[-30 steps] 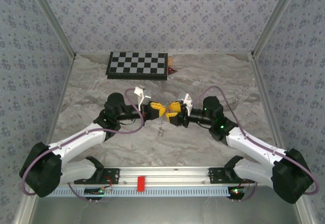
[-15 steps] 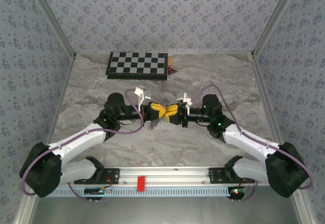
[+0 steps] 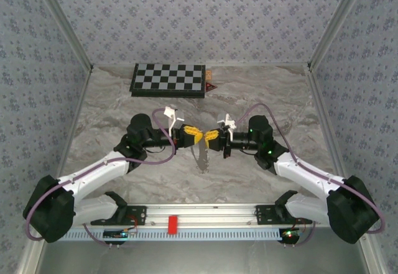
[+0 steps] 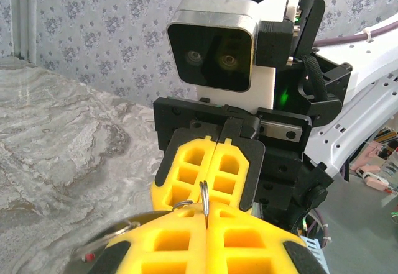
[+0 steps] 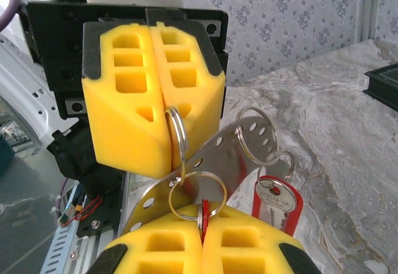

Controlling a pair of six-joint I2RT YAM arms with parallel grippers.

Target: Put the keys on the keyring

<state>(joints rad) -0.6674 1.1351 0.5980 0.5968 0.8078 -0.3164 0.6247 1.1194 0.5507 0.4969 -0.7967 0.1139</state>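
My two grippers meet tip to tip above the middle of the table. The left gripper (image 3: 199, 135) (image 4: 206, 217) is shut on the keyring (image 5: 179, 131) (image 4: 204, 193), a silver split ring standing edge-on between its yellow pads. A perforated metal strip (image 5: 233, 156) (image 3: 200, 159) hangs from that ring. The right gripper (image 3: 210, 138) (image 5: 202, 229) is shut on a red-headed key (image 5: 203, 210), seen edge-on, with a smaller ring (image 5: 170, 194) through it. A second red-headed key (image 5: 277, 202) dangles from rings at the strip's far end.
A checkerboard (image 3: 168, 78) lies at the back of the marble table, with a small dark-red triangular piece (image 3: 210, 86) beside it. A red block (image 3: 173, 223) sits on the front rail. Patterned walls close in three sides.
The right gripper's jaws have closed on the key. The hanging strip swung left and has come back to hang straight below the grippers. The left gripper stayed shut.
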